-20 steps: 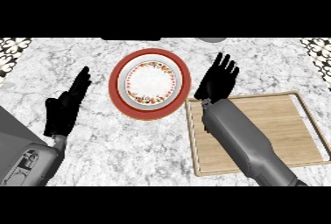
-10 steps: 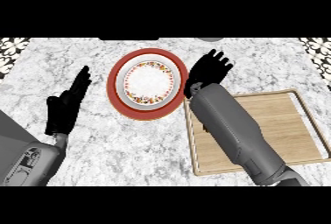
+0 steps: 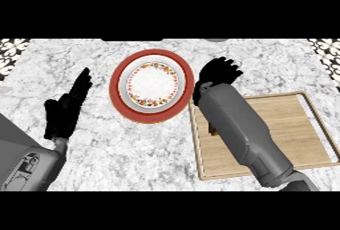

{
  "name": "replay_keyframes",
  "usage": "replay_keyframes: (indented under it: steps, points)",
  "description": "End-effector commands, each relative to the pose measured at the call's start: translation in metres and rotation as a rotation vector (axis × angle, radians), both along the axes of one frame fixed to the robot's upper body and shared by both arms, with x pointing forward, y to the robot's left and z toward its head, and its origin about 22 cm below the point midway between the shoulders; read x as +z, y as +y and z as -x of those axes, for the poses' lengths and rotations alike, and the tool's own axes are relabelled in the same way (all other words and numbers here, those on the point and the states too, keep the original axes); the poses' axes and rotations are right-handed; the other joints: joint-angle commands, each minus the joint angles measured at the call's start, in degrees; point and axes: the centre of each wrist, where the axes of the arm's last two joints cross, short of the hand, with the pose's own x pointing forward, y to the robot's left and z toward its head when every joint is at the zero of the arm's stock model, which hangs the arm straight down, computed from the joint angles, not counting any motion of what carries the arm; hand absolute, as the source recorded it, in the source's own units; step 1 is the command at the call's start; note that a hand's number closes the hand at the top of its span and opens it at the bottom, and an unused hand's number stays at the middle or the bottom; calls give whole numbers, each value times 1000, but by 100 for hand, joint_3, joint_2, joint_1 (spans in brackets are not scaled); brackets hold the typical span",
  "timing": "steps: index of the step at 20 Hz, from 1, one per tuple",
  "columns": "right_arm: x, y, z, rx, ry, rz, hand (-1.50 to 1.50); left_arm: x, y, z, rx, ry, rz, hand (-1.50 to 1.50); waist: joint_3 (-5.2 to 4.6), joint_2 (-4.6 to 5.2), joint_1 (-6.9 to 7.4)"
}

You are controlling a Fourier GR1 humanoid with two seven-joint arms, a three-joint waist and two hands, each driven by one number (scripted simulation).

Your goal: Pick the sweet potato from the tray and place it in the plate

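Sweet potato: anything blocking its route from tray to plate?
Nothing visible does. The wooden tray sits right beside the plate, with only bare counter between them. The sweet potato is mostly hidden under the right forearm; only a sliver shows. The right hand is past the tray's top edge, beside the plate.

plate left of tray

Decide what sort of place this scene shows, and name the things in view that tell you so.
Probably a kitchen counter: a marbled worktop, a red-rimmed plate and a wooden tray that looks like a cutting board.
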Motion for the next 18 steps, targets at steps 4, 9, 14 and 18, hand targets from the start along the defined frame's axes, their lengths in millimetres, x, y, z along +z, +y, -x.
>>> replay_keyframes:
  steps: [4, 9, 14, 18]
  points:
    - [-10, -10, -1, -228, 181, 64, -150, 5, -16, 3, -9, -3, 3, 0, 8, -6, -22]
    - [-30, -14, 8, -236, 240, 56, -150, 11, -4, 0, 2, -2, 1, 0, 6, -11, -26]
    - [-42, -22, 11, -266, 243, 33, -150, 10, 1, -7, -20, -5, -13, 0, 6, 27, -21]
    - [-43, -23, 16, -266, 252, 24, -150, 6, -6, -3, -7, 0, -6, 0, 6, 10, -9]
